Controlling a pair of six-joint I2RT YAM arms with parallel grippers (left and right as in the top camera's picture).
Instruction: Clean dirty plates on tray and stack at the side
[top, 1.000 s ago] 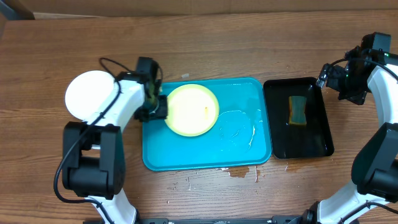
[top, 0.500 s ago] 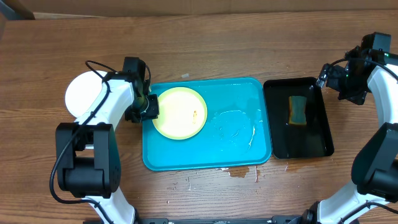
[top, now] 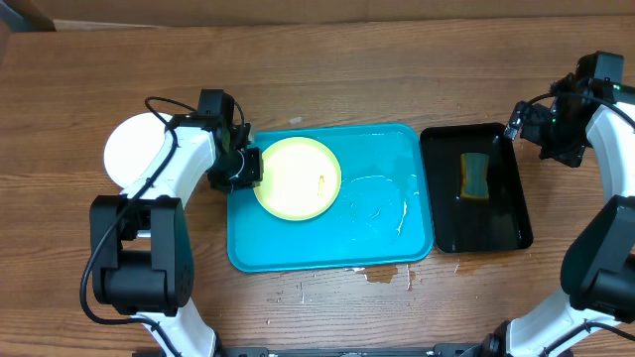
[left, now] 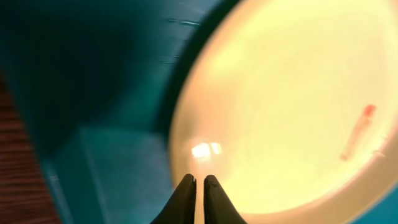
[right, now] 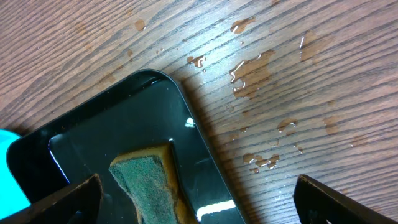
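Observation:
A pale yellow-green plate (top: 298,178) (left: 280,106) with a small orange-red smear (left: 357,130) lies in the left half of the turquoise tray (top: 417,238) (left: 93,74). My left gripper (top: 248,171) (left: 199,179) is at the plate's left rim, its fingers pressed together with only a thin slit between them, shut on that rim. A white plate (top: 139,149) rests on the table left of the tray, partly under the left arm. My right gripper (top: 548,129) (right: 198,180) hangs wide open above the far right corner of the black tray, holding nothing.
The narrow black tray (top: 476,228) (right: 124,106) stands right of the turquoise one with a green-and-yellow sponge (top: 474,176) (right: 146,180) in it. Water pools on the turquoise tray's right half (top: 377,203). Drops wet the table (top: 382,275) (right: 255,71).
My left gripper slid the yellow-green plate left toward the tray's rim, then a little back right, and its fingers closed. The right arm has not moved.

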